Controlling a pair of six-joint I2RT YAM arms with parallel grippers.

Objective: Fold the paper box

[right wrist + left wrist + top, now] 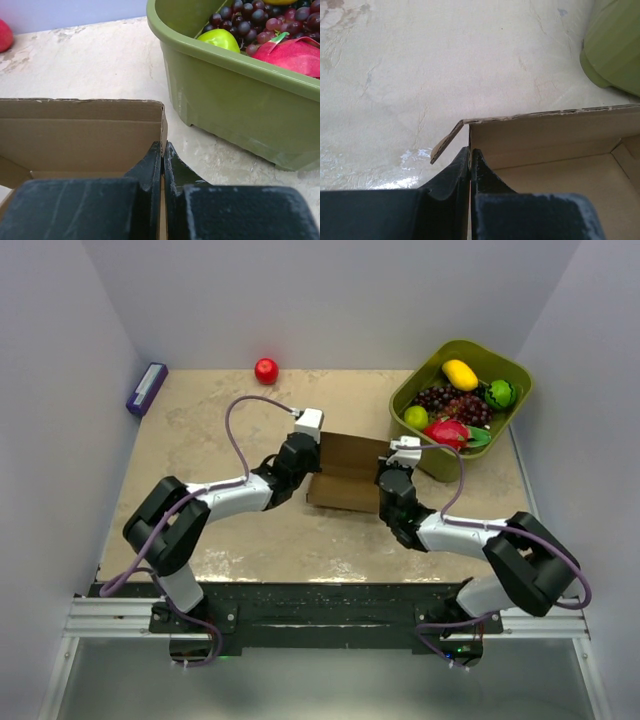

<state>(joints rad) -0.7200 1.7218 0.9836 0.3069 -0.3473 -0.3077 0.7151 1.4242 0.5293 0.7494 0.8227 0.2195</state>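
The brown paper box (349,472) stands partly formed mid-table, its far wall and both side walls raised. My left gripper (300,453) is shut on the box's left side wall; in the left wrist view the fingers (470,156) pinch that wall edge, with a small tab (445,143) bent outward beside it and the box interior (560,155) to the right. My right gripper (392,476) is shut on the right side wall; in the right wrist view the fingers (163,152) clamp the wall edge of the box (80,132).
A green bin (462,405) of fruit stands just right of the box, close to my right gripper; it shows in the right wrist view (235,105). A red apple (266,370) lies at the back. A purple block (146,388) lies at the far left edge.
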